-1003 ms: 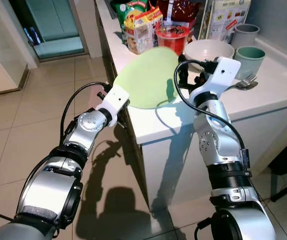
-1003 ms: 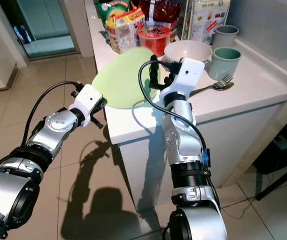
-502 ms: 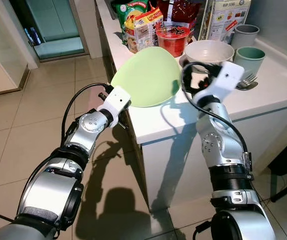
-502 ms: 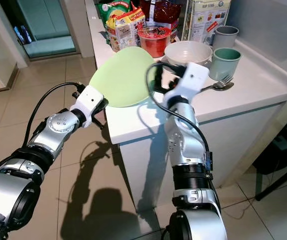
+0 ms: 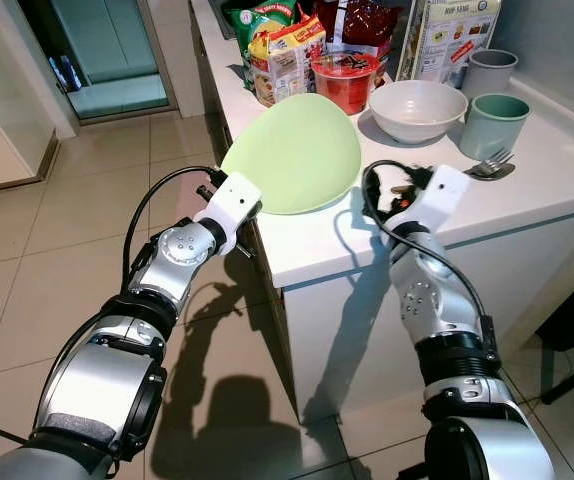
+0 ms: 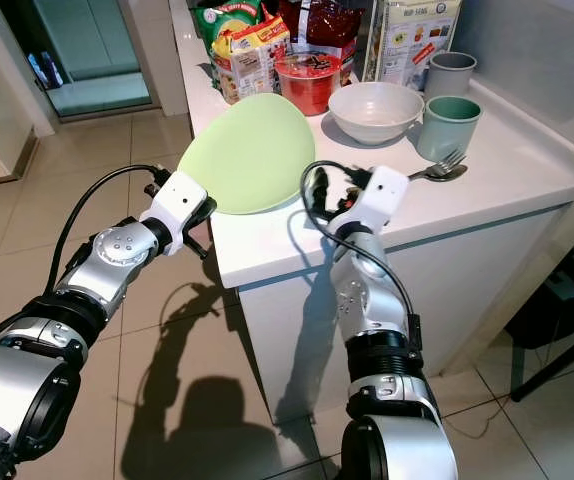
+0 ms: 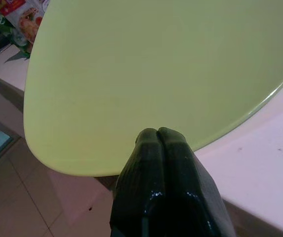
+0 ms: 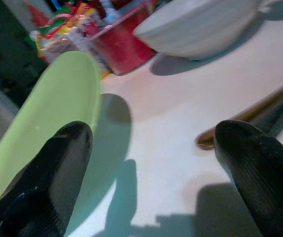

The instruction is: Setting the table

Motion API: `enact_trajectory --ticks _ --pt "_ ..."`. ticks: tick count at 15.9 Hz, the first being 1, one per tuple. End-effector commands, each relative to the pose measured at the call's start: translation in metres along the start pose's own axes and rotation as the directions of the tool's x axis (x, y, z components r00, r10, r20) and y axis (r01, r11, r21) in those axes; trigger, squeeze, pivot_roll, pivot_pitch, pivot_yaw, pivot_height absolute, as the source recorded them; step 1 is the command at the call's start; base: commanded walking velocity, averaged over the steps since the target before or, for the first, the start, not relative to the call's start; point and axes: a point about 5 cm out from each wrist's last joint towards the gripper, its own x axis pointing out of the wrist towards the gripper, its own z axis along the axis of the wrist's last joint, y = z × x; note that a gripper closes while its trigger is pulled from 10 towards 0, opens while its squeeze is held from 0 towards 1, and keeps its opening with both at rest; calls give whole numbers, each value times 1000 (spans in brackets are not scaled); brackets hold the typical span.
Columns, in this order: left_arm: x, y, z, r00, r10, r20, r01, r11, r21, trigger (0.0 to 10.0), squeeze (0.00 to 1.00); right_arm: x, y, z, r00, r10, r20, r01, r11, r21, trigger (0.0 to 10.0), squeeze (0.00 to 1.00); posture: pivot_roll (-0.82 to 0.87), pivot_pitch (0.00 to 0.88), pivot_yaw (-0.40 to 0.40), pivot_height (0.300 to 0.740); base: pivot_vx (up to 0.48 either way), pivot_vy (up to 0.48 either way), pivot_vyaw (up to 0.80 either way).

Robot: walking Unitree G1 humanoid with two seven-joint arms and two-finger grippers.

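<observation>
At centre left of the head view, my left gripper (image 7: 157, 136) is shut, empty, at the near rim of the green plate (image 5: 292, 152), which tilts up over the white counter (image 5: 557, 170) edge. Just right of it my right gripper (image 8: 151, 163) hovers, fingers spread wide, holding nothing. Farther up sit a white bowl (image 5: 417, 105), fork (image 5: 492, 165) and teal cup (image 5: 494, 122).

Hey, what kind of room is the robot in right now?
Most likely a home kitchen: a white counter holds a bowl, mugs, a fork and snack packets, above a tiled floor.
</observation>
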Motion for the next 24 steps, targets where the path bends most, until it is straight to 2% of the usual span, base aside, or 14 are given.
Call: enact_trajectory --ticks 1,4,6,11,23,24 --pt "-6 -15 -30 989 -64 -130 63 998 -10 10000 0 5 20 7 995 96 30 -95 995 -38 10000 0 79 0 77 740 0 0 0" --pt "-6 -14 -29 990 -63 -126 63 998 -5 10000 0 7 34 9 983 178 50 -173 982 -79 10000 0 85 0 76 740 0 0 0" --pt "-6 -14 -28 991 -63 -122 63 998 -5 10000 0 9 39 6 979 202 40 -199 977 -71 10000 0 87 0 75 740 0 0 0" --pt "-6 -13 -26 991 -63 -117 63 998 1 10000 0 13 37 -6 983 181 -14 -181 983 -18 10000 0 94 0 71 740 0 0 0" --pt "-5 -14 -24 992 -73 -104 75 997 9 10000 0 23 37 -15 983 162 -81 -169 982 -89 10000 0 103 0 73 740 0 0 0" --pt "-5 -14 -24 992 -74 -104 76 997 9 10000 0 24 38 -16 983 162 -81 -169 982 -89 8078 0 104 0 73 740 0 0 0"
